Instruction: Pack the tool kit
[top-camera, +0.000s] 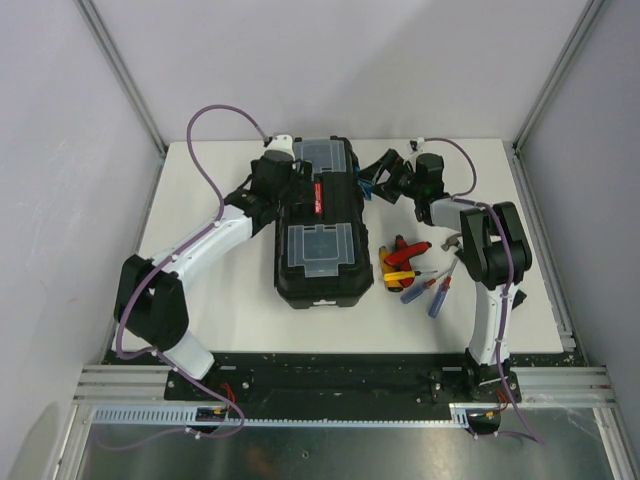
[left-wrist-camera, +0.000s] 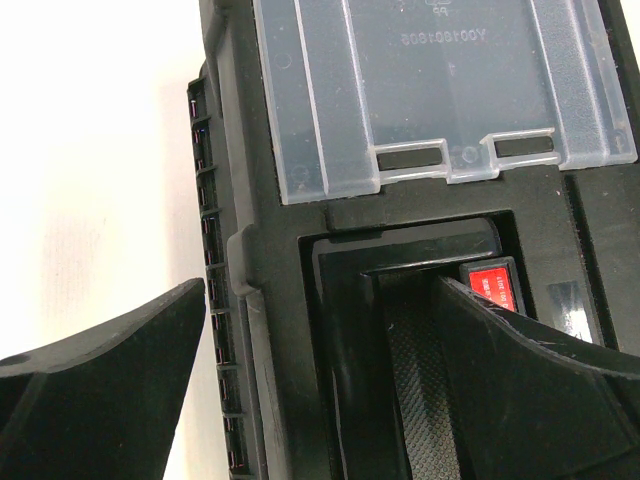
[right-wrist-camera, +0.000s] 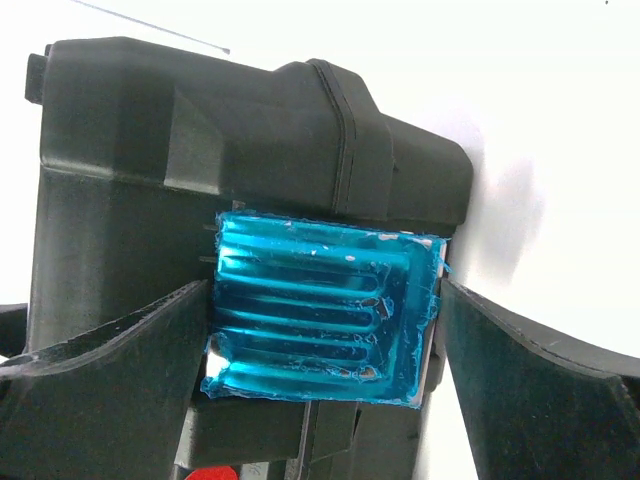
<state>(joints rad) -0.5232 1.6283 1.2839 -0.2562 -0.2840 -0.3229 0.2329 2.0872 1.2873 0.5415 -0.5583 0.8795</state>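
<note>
The black toolbox lies closed mid-table, with two clear lid compartments and a red-marked handle. My left gripper is open over the box's left edge. In the left wrist view its fingers straddle the box rim and the handle, beside a red label. My right gripper is open at the box's right side. The blue latch sits between its fingers, which stand close at both sides of it. Several small screwdrivers with red, yellow and blue handles lie to the right of the box.
The white table is bounded by grey walls left, back and right. The screwdriver pile lies just to the left of the right arm's elbow. A purple cable loops above the left arm.
</note>
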